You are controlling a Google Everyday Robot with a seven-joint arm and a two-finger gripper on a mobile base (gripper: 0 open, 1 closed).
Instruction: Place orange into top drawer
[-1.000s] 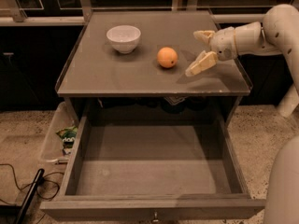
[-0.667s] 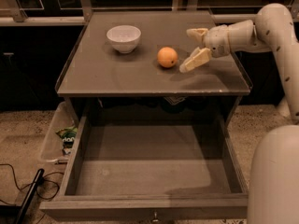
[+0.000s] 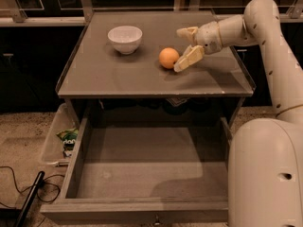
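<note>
The gripper [image 3: 180, 50] has slid leftward across the upper right of the frame over the last second, closing the gap to the orange [image 3: 168, 58]. Its fingers are spread wide. One finger [image 3: 185, 32] sits up and behind the fruit, and the other angles down to the fruit's right side, just beside it or perhaps grazing it (contact is hard to judge). Nothing is held. The orange has not budged from its spot near the middle of the tabletop [image 3: 118, 77], so the grasp is yet to come. My reading is that the approach is nearly over and the fingers need to straddle the fruit before squeezing.

The top drawer [image 3: 151, 174] hangs fully pulled out in the lower half of the frame, its flat grey floor bare and ready to receive. Lifting the fruit clear of the table's front edge and lowering it should meet no obstacle.

A white bowl [image 3: 125, 38] stands to the upper left of the orange, well apart and out of the arm's [image 3: 236, 27] path. A clear plastic bin [image 3: 49, 143] with small clutter sits at the lower left beside the drawer, with a black cable [image 3: 19, 195] on the floor below it. A round fruit may roll if nudged sideways
</note>
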